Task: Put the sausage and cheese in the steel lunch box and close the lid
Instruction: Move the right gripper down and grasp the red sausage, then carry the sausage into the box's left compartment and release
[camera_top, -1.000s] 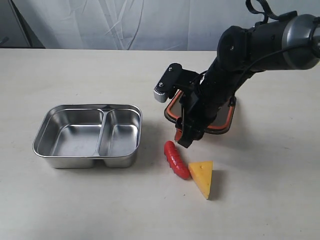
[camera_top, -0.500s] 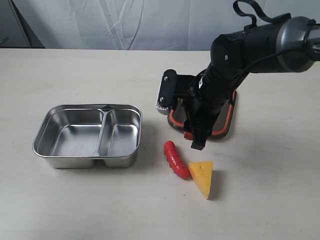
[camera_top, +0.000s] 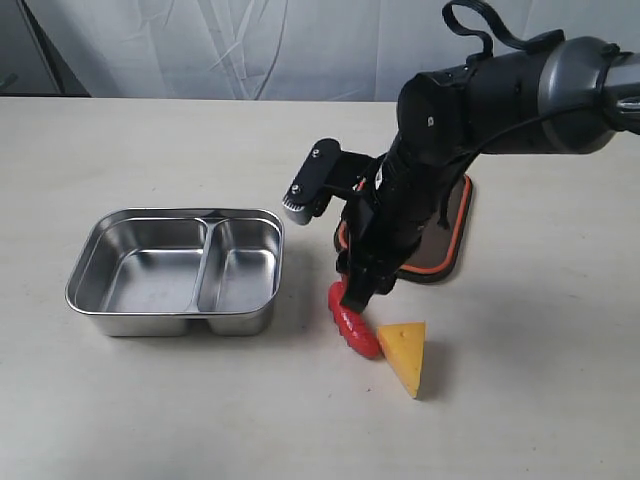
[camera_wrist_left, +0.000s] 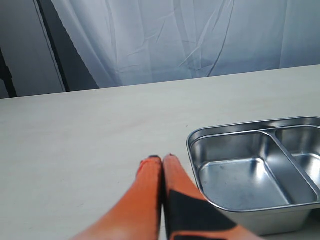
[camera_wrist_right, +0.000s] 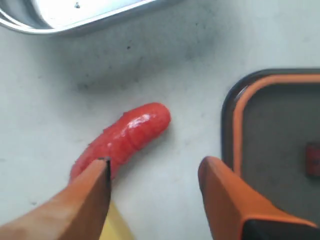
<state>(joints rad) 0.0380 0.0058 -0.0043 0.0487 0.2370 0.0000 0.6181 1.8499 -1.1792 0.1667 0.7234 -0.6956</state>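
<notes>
The red sausage (camera_top: 357, 328) lies on the table right of the steel lunch box (camera_top: 110, 300), touching the yellow cheese (camera_top: 405, 356) wedge. My right gripper (camera_top: 353, 297) hangs open just over the sausage's upper end. In the right wrist view one finger overlaps the sausage (camera_wrist_right: 126, 136) and the other stands beside the lid (camera_wrist_right: 280, 135); the right gripper (camera_wrist_right: 156, 167) holds nothing. The dark lid (camera_top: 452, 225) with its orange rim lies flat behind the arm, partly hidden. My left gripper (camera_wrist_left: 161, 159) is shut and empty, held well above the table.
Both compartments of the lunch box hold nothing. A corner of the cheese (camera_wrist_right: 117, 226) shows under one right finger. A white curtain hangs behind the table's far edge. The left arm is outside the exterior view.
The right gripper has shifted slightly leftward to the sausage's upper end, staying open. Left gripper, sausage, cheese and box have not moved.
</notes>
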